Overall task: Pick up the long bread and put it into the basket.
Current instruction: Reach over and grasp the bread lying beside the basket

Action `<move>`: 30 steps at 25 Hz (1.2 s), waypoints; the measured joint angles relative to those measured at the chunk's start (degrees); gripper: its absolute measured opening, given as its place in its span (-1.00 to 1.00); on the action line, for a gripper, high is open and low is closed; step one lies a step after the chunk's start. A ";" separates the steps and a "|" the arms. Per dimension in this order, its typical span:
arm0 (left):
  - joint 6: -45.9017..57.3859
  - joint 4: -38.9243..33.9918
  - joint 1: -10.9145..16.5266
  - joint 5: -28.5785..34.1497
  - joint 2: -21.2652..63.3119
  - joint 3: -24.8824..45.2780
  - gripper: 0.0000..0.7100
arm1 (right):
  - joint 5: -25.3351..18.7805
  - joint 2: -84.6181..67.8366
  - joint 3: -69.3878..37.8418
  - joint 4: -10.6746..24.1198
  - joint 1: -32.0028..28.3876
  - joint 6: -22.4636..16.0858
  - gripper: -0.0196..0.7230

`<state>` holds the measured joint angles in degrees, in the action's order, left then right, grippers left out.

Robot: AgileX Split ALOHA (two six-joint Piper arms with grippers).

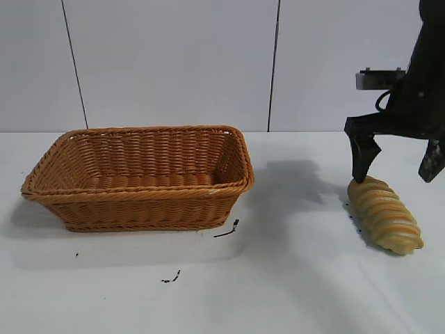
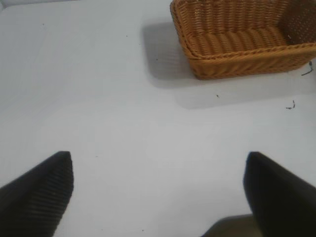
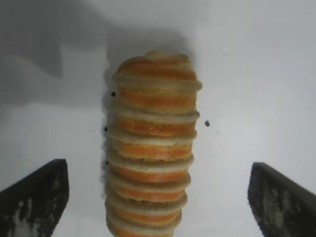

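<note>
The long bread (image 1: 384, 214), tan with orange crosswise stripes, lies on the white table at the right. It fills the middle of the right wrist view (image 3: 152, 148). My right gripper (image 1: 398, 167) is open and hangs just above the bread's far end, one finger on each side, not touching it; in its own view the gripper (image 3: 159, 197) straddles the loaf. The orange-brown wicker basket (image 1: 139, 198) stands at the left, empty, and also shows in the left wrist view (image 2: 237, 64). My left gripper (image 2: 159, 190) is open and empty over bare table, out of the exterior view.
Small dark specks (image 1: 227, 229) lie on the table near the basket's front right corner, and a few lie beside the bread (image 3: 207, 123). A white wall rises behind the table.
</note>
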<state>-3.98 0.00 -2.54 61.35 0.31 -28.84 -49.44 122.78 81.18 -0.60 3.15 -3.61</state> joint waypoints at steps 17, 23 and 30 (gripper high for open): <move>0.00 0.00 0.00 0.00 0.00 0.00 0.96 | 1.56 0.56 0.01 -0.43 0.00 0.37 -0.48; 0.00 0.00 0.00 0.00 0.00 0.00 0.96 | 1.22 0.44 0.06 -0.44 0.00 0.37 -0.59; 0.00 0.00 0.00 0.00 0.00 0.00 0.96 | -1.03 -6.57 0.06 0.12 0.00 0.84 -0.60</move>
<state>-3.98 0.00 -2.54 61.35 0.31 -28.84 -50.47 116.21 81.24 -0.48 3.15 -2.77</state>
